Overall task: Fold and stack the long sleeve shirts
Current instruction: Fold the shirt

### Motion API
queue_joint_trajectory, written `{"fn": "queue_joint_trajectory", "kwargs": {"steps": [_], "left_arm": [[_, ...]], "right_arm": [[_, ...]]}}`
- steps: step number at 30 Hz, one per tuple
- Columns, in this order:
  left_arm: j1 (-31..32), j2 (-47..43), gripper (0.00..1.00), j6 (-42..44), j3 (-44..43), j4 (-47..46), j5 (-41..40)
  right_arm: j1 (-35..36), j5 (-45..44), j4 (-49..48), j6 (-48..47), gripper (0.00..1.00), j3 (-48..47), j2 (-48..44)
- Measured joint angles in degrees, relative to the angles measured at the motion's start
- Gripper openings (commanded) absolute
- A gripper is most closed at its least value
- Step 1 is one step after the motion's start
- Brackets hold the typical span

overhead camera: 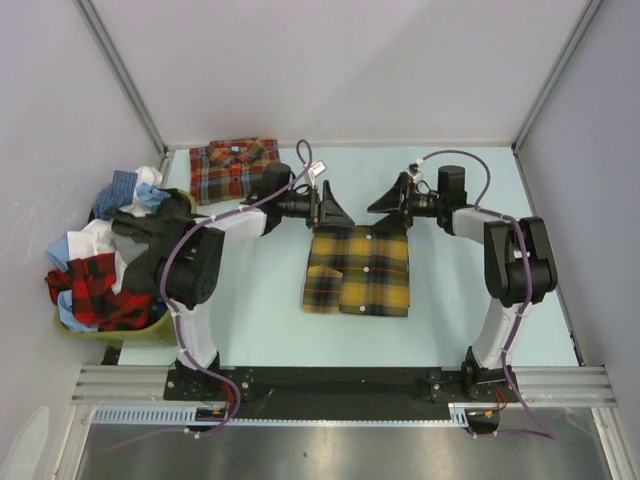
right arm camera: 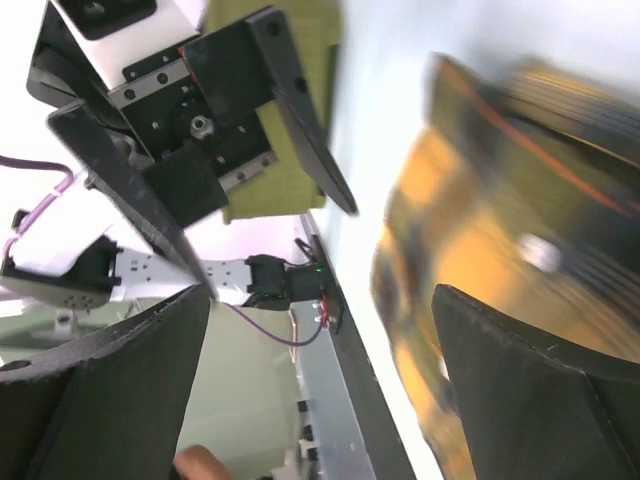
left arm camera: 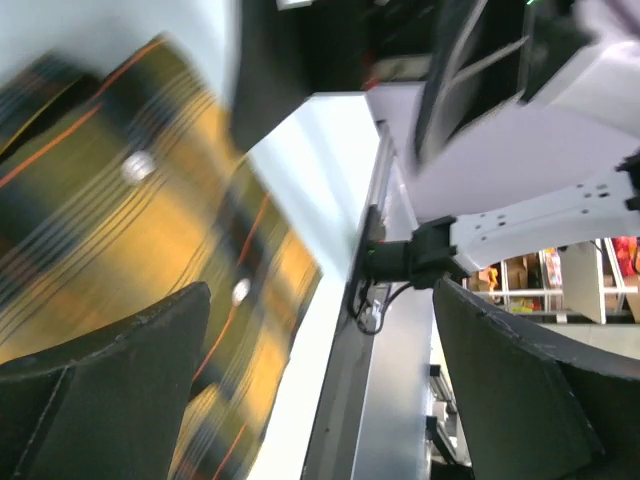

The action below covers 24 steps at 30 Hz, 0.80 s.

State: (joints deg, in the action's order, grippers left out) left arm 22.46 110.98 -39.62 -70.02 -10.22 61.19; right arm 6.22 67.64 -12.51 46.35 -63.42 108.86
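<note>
From above, the yellow-and-black shirt (overhead camera: 358, 270) lies folded at the middle of the bench (overhead camera: 260, 300), the red-orange shirt (overhead camera: 233, 168) at 11 o'clock, with the left gripper (overhead camera: 330, 212) and right gripper (overhead camera: 385, 208) over the yellow one's 12 o'clock edge. The left wrist view shows its gripper's jaws apart and empty, yellow plaid at 9 o'clock. The right wrist view shows the same, plaid at 3 o'clock.

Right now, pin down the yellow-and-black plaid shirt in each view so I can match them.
Top external: yellow-and-black plaid shirt, folded, at the table's centre.
Left wrist: the shirt, blurred, fills the upper left.
Right wrist: the shirt, blurred, takes the right half.
Shared landmark: the pale table bordering it.
</note>
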Motion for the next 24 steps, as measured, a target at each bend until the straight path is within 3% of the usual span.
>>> {"fn": "queue_joint_trajectory", "kwargs": {"steps": [5, 11, 18, 22, 24], "left_arm": [[1.9, 5.1, 0.99, -11.9, 0.0, -15.6, -1.8], [-0.8, 14.3, 0.99, -16.0, 0.8, -16.1, -7.8], [-3.3, 10.5, 1.00, -12.3, 3.9, -14.0, -7.9], [-3.7, 0.3, 1.00, -9.1, 11.3, -10.3, -6.9], [-3.9, -5.2, 1.00, -7.7, 14.2, -8.2, -7.0]], "right_arm": [[2.9, -1.8, -19.1, 12.3, 1.00, 3.0, 4.9], [1.0, -3.5, -27.7, 19.7, 1.00, 3.1, 16.1], [0.8, -4.3, -21.3, 13.7, 1.00, -0.1, 14.9], [2.9, -4.3, -12.4, 8.3, 1.00, 1.2, 5.7], [5.9, -4.5, -4.2, 0.6, 0.99, 1.2, -0.9]]}}
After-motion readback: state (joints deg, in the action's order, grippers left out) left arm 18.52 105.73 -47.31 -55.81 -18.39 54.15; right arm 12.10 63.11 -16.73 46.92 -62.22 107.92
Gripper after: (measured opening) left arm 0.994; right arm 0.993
